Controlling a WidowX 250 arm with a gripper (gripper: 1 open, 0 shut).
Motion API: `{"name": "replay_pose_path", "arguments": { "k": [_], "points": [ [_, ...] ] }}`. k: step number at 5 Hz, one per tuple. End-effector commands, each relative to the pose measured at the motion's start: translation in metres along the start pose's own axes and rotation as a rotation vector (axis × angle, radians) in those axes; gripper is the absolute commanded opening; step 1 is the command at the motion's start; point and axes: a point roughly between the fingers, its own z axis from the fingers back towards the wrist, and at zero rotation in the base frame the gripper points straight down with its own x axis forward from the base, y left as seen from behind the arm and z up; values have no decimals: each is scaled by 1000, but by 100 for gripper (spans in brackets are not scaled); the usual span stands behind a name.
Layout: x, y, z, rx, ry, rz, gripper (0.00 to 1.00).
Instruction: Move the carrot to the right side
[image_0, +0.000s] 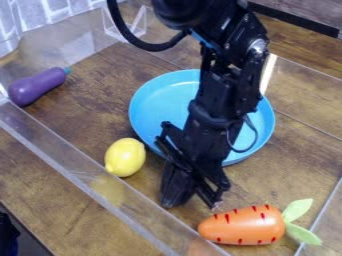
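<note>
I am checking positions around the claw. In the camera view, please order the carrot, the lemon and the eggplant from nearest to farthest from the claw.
From the shut claw:
1. Orange toy carrot with green leafy top, just right, lower.
2. Yellow toy lemon, to the left.
3. Purple toy eggplant, far upper left.

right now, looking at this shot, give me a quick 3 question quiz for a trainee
1. True or false: the gripper holds the carrot.
2. Which thing lies nearest the lemon? A. eggplant B. bowl C. carrot
3. Fill in: the gripper's jaws are ____ (open/shut).

Key:
1. False. The gripper is shut on nothing, its tip down on the table just left of the carrot.
2. B. The bowl's rim is right beside the lemon.
3. Shut.
</note>
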Motion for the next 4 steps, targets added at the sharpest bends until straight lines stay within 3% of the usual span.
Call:
{"name": "replay_pose_path", "arguments": {
  "k": [1, 3, 4],
  "points": [
    [9, 11, 21, -10, -46, 61, 0],
    [20, 11, 11, -25, -16, 74, 0],
    [17, -3, 9, -44, -28, 111, 0]
  ]
}}
